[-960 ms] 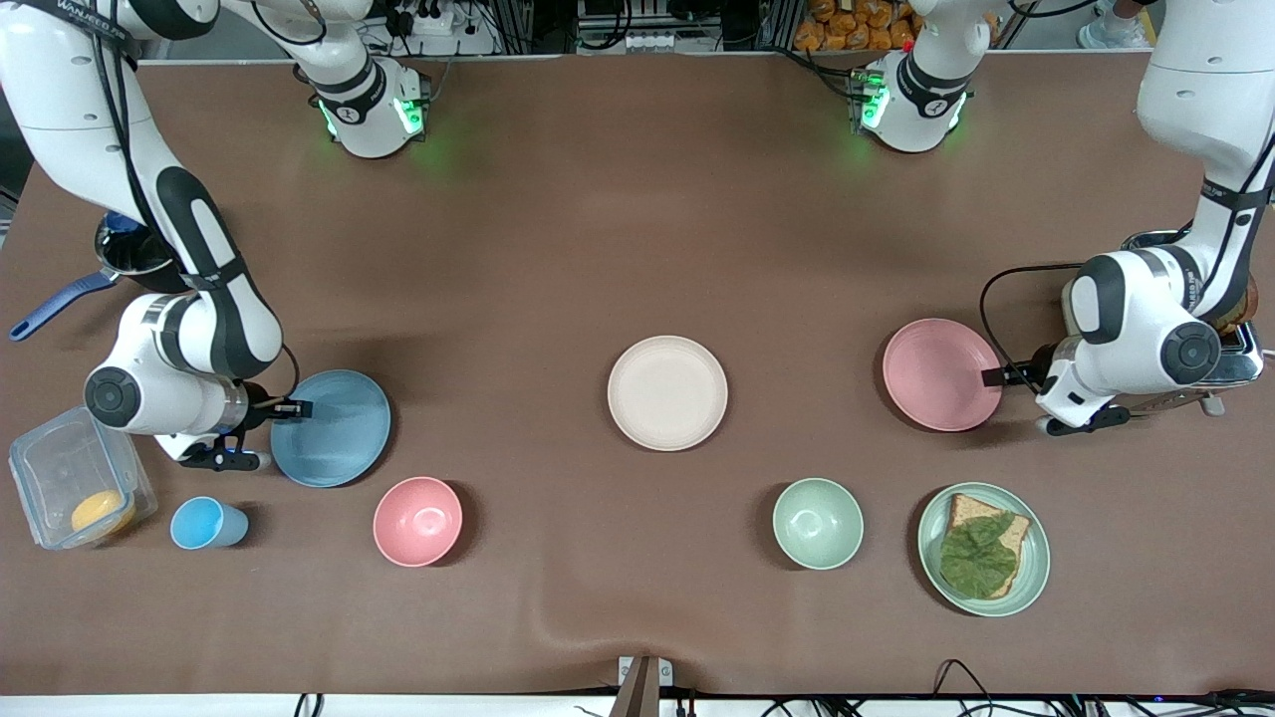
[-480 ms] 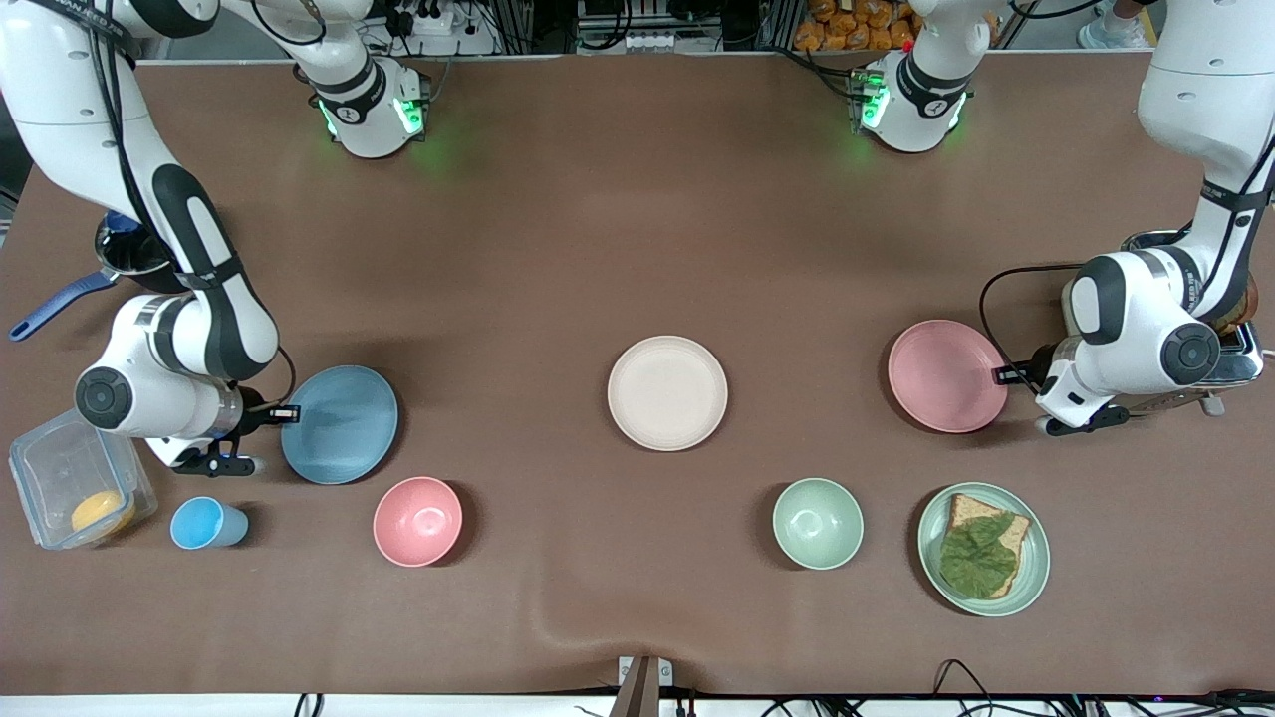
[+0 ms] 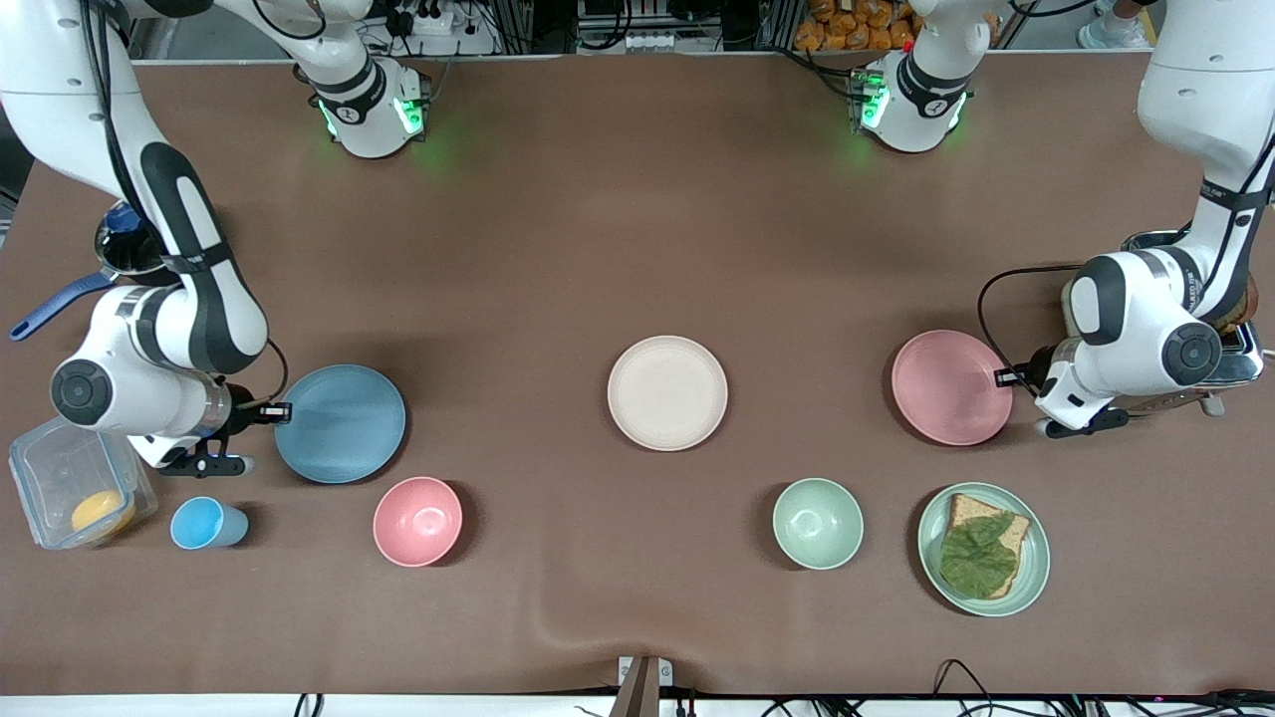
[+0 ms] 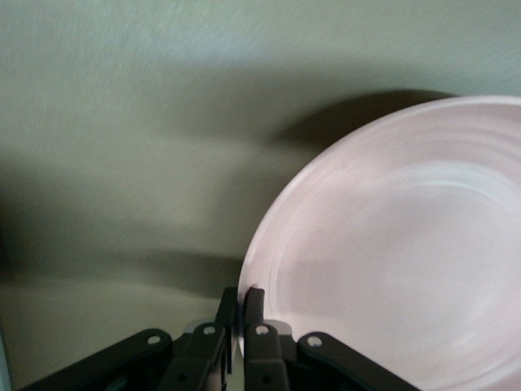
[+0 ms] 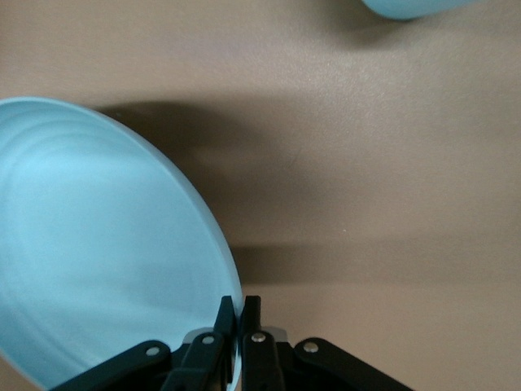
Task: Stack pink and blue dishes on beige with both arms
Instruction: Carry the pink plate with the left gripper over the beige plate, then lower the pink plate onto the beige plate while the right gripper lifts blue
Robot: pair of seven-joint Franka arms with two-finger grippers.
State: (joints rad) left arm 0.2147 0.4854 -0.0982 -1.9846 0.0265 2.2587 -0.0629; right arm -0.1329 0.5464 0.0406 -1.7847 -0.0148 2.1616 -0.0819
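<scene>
Fingers of the left gripper (image 3: 1004, 377) pinch the pink plate (image 3: 949, 387), the right gripper (image 3: 280, 410) pinches the blue plate (image 3: 341, 423), beige plate (image 3: 667, 393) bare between them.

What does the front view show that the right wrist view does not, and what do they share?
Only the front view shows the beige plate, bare at the table's middle, the pink plate pinched at its rim by the left gripper, plus the pink bowl, the green bowl and the sandwich plate.

Only the right wrist view shows the jaws closed on the blue plate's rim from close up, with a shadow under the plate suggesting it is lifted.

Both show the blue plate held by the right gripper and the brown table.
</scene>
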